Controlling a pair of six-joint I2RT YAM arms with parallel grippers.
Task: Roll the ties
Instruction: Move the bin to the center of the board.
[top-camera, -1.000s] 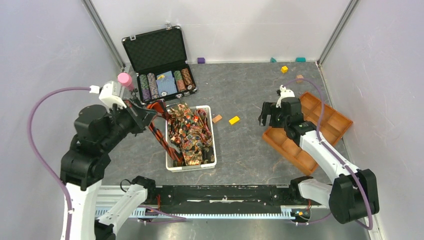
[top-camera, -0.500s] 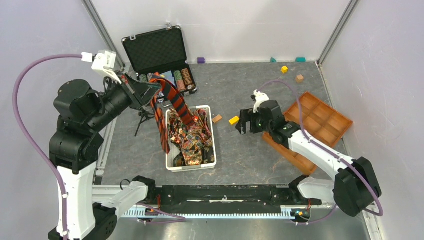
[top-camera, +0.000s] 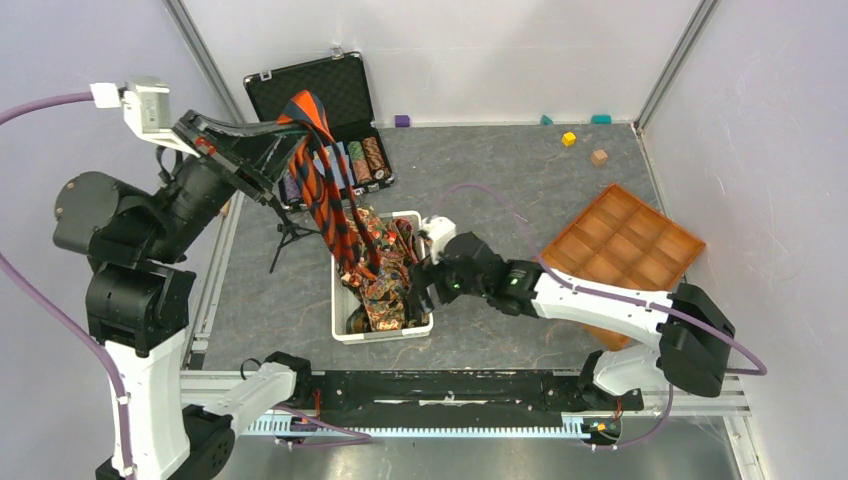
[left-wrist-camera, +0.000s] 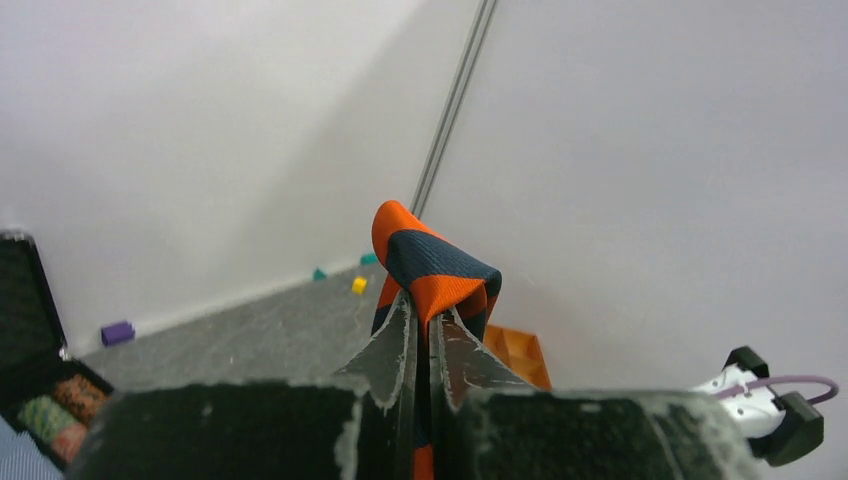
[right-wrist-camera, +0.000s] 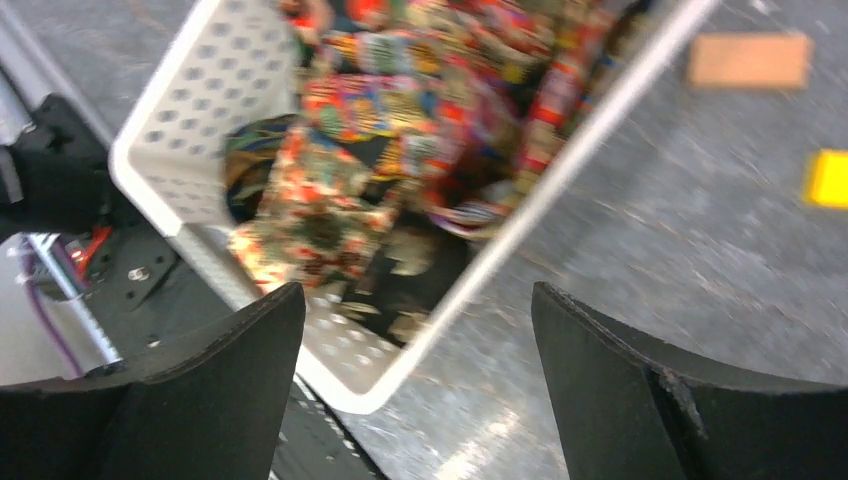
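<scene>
Striped tie (top-camera: 325, 190), orange and dark: a fold is pinched between the closed fingers of the left gripper (left-wrist-camera: 420, 322) and held high over the table's far-left area, in front of the open case (top-camera: 310, 95). The tie's length is seen to hang down slantwise, its lower end reaching in among the patterned ties (top-camera: 385, 280). These are heaped in the white basket (top-camera: 384, 335), set near the middle of the table's near edge. Right gripper (top-camera: 425, 287): jaws spread wide, nothing held, positioned at the basket's right rim above the heap. Poker chips (top-camera: 365, 160) are noted in the case. A wooden tray (top-camera: 625, 245) lies at the table's (top-camera: 500, 170) right edge.
</scene>
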